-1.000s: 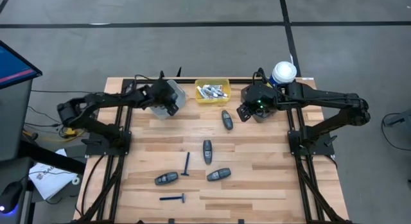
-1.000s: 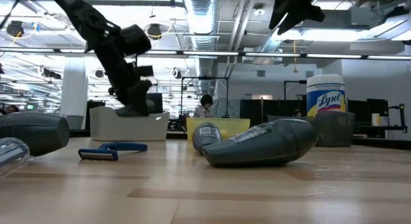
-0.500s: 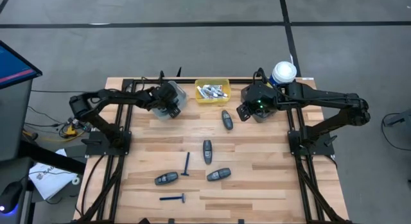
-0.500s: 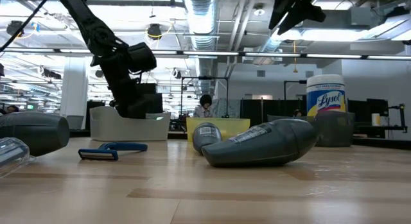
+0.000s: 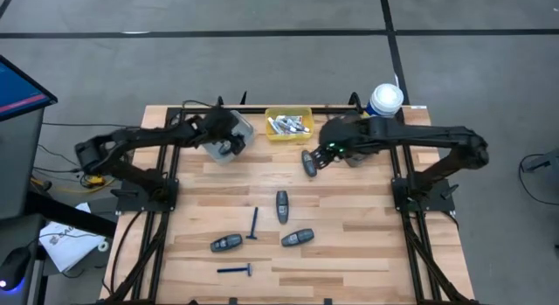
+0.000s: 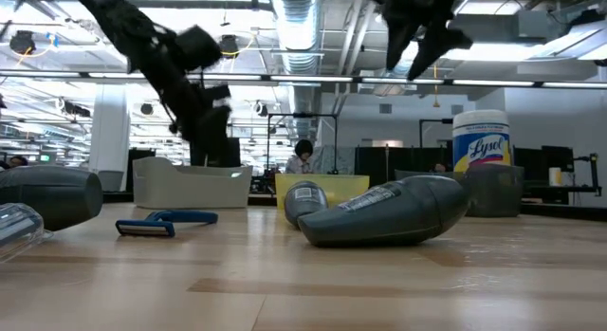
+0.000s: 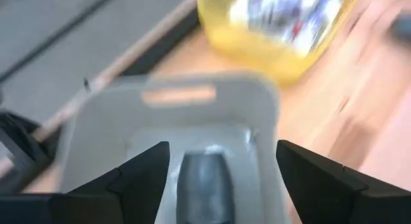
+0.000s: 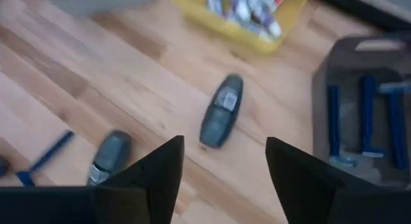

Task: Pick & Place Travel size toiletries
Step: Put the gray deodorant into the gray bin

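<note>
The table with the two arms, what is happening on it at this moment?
The robot is sorting travel toiletries into bins. The left gripper hangs open over the grey bin, where one dark grey pod already lies. The right gripper, open and empty, hovers above another pod near the yellow bin of mini tubes. The brown bin holds blue razors. Four pods and two razors remain on the table.

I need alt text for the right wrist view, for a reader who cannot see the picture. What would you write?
Seen past the right gripper, whose fingers are open and empty, a dark grey oval pod lies on the wooden table. A second pod lies nearby, a yellow bin holds mini tubes, and a dark bin holds blue razors.
</note>
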`<state>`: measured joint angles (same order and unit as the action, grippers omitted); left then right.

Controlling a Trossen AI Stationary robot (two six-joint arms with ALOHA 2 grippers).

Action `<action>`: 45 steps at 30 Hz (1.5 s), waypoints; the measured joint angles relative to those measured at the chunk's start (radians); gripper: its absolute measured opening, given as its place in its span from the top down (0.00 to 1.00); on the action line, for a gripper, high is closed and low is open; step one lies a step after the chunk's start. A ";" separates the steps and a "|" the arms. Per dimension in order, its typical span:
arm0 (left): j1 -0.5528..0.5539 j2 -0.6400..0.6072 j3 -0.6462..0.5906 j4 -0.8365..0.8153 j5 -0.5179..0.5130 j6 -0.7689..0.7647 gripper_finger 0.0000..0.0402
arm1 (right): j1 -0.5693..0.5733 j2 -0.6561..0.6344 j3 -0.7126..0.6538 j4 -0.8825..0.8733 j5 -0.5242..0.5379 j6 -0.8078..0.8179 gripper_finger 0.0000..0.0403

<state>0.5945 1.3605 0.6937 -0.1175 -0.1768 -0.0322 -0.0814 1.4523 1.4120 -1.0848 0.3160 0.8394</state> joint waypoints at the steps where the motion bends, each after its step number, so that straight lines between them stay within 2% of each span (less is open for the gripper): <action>1: -0.001 -0.035 0.000 0.004 0.000 -0.002 0.29 | 0.000 0.023 0.000 -0.006 -0.008 0.000 0.47; 10: -0.004 -0.358 0.000 -0.008 -0.005 -0.088 0.32 | -0.037 0.272 0.000 0.008 -0.141 0.008 0.43; 17: -0.004 -0.510 0.000 -0.014 -0.006 -0.133 0.32 | -0.075 0.435 0.000 0.065 -0.214 -0.060 0.39; 25: -0.004 -0.539 0.000 -0.025 0.010 -0.133 0.32 | -0.133 0.520 0.001 0.135 -0.217 -0.089 0.38; 30: -0.004 -0.535 0.000 -0.027 0.017 -0.134 0.32 | -0.153 0.573 0.000 0.137 -0.288 -0.140 0.38; 35: -0.004 -0.535 0.000 -0.025 0.017 -0.132 0.32 | -0.149 0.614 0.004 0.168 -0.297 -0.160 0.39; 38: -0.004 -0.535 0.000 -0.025 0.017 -0.131 0.32 | -0.146 0.614 0.003 0.172 -0.297 -0.162 0.44; 42: -0.004 -0.535 0.000 -0.025 0.018 -0.131 0.32 | -0.146 0.609 0.002 0.181 -0.294 -0.162 0.56; 45: -0.004 -0.535 0.000 -0.025 0.020 -0.130 0.32 | -0.145 0.609 0.002 0.182 -0.293 -0.162 0.56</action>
<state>0.5903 0.8253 0.6941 -0.1423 -0.1568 -0.1627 -0.2268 2.0609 1.4136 -0.9032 0.0227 0.6773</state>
